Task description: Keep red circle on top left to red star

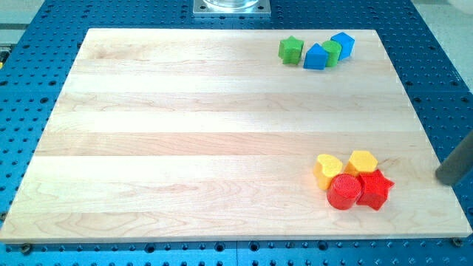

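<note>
The picture is bright and the light is even. The wood bench (185, 148) looks pale, a bit washed out near the view's top. The blocks throw only small, soft shadows. My tip (442, 179), at the view's right edge, looks dark and blurry.

Red circle (344, 191) — touching red star (375, 189)

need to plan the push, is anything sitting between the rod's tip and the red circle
Yes. My tip is at the view's right edge, and the red star lies between it and the red circle, touching the circle's right side. The yellow blocks sit just above, off that line.
</note>
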Motion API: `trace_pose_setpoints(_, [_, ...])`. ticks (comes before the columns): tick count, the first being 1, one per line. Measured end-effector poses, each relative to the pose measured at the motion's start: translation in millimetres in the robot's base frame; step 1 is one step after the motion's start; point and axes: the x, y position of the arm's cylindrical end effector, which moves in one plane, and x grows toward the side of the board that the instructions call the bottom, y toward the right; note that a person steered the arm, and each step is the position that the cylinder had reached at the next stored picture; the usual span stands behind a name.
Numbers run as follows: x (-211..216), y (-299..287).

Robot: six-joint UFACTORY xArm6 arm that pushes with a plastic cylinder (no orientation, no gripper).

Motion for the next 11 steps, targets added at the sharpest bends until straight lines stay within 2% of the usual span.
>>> trace_pose_setpoints(1, [23,-37])
trace_pose_setpoints(2, [21,-132])
trace_pose_setpoints(3, [3,-197])
trace_pose_setpoints(4, [4,-239])
trace_pose_setpoints(5, [16,-209])
trace_pose_setpoints(6, [56,-209])
trace_pose_setpoints(7, [58,-213])
trace_pose_setpoints(8, [58,-245])
trace_pose_setpoints(9, [58,-333])
trace_pose_setpoints(10, [57,-359])
trace_pose_setpoints(11, [39,-385])
